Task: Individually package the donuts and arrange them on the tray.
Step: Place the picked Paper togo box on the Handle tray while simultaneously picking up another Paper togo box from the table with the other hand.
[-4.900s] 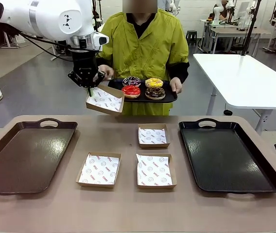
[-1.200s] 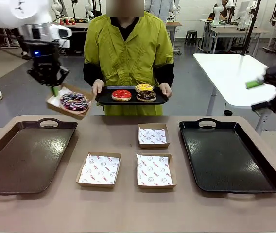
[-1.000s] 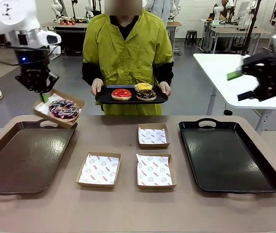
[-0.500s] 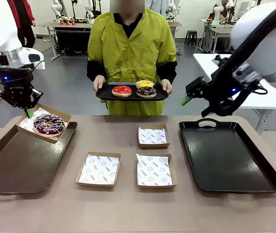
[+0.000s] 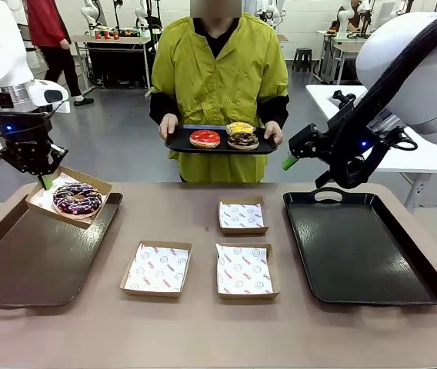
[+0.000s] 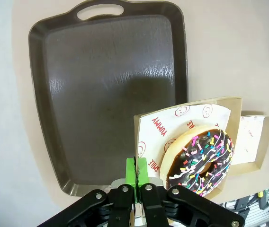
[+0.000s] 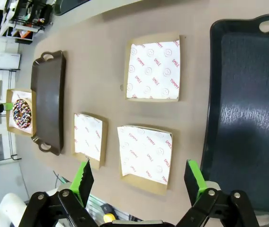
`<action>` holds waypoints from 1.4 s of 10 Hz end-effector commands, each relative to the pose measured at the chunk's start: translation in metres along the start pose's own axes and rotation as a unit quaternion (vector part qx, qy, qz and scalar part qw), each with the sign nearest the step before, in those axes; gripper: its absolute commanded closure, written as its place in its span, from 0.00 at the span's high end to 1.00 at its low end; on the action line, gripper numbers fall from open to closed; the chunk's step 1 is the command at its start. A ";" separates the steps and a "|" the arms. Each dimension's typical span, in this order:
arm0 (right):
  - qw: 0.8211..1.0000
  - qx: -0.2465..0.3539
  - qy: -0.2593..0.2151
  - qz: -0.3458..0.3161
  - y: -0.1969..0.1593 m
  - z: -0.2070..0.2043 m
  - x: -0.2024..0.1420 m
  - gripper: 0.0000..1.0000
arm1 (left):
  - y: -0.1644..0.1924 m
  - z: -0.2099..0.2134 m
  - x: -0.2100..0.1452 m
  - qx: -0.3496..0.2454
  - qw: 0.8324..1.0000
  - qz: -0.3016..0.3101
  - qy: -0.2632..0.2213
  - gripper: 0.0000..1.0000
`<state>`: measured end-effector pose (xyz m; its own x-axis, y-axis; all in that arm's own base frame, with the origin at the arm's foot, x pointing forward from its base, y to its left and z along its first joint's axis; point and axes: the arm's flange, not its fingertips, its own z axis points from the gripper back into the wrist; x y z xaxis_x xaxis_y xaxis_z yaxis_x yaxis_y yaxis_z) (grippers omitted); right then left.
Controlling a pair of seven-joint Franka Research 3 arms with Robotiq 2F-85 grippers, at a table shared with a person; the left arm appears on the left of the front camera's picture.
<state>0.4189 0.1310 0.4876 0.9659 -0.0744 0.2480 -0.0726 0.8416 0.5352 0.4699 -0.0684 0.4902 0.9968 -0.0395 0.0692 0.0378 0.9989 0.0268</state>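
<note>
– Tan table (image 5: 203,330), front view: left gripper (image 6: 137,170) status?
– Jaws pinched together on the rim of a square brown cardboard tray (image 6: 191,111), at the table's 10 o'clock. Dark chocolate sprinkled ring donut (image 6: 201,161) lies inside, at 4 o'clock off the pads.
– Right gripper (image 7: 141,182)?
– Jaws apart, nothing between them, hovering at 1 o'clock.

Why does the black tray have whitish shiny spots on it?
Front view: the black tray is glossy, so lights bounce off as pale streaks. Right wrist view: a soft pale patch sits on it too. Left wrist view: the brown tray has a fainter sheen.
</note>
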 end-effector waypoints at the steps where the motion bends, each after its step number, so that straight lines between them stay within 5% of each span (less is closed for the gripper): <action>1: 1.000 -0.004 -0.002 0.006 0.001 -0.001 -0.002 1.00 | 0.000 0.004 0.000 -0.001 1.000 0.000 0.001 0.01; 4: 1.000 0.003 0.000 -0.001 0.000 0.001 0.000 1.00 | 0.000 0.000 0.000 0.000 1.000 0.000 0.000 0.01; 9: 0.983 -0.185 0.004 -0.012 0.071 -0.083 0.044 1.00 | 0.050 -0.036 0.046 -0.001 0.999 0.044 -0.010 0.01; 14: 0.965 -0.259 0.022 -0.044 0.079 -0.154 0.063 1.00 | 0.062 -0.069 0.068 -0.004 1.000 0.026 -0.002 0.01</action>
<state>0.5026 0.2636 0.4218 0.9737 -0.1257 0.1899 0.1097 0.9897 0.0924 0.5345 -0.0117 0.4299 0.9966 0.0371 0.0737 -0.0382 0.9992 0.0138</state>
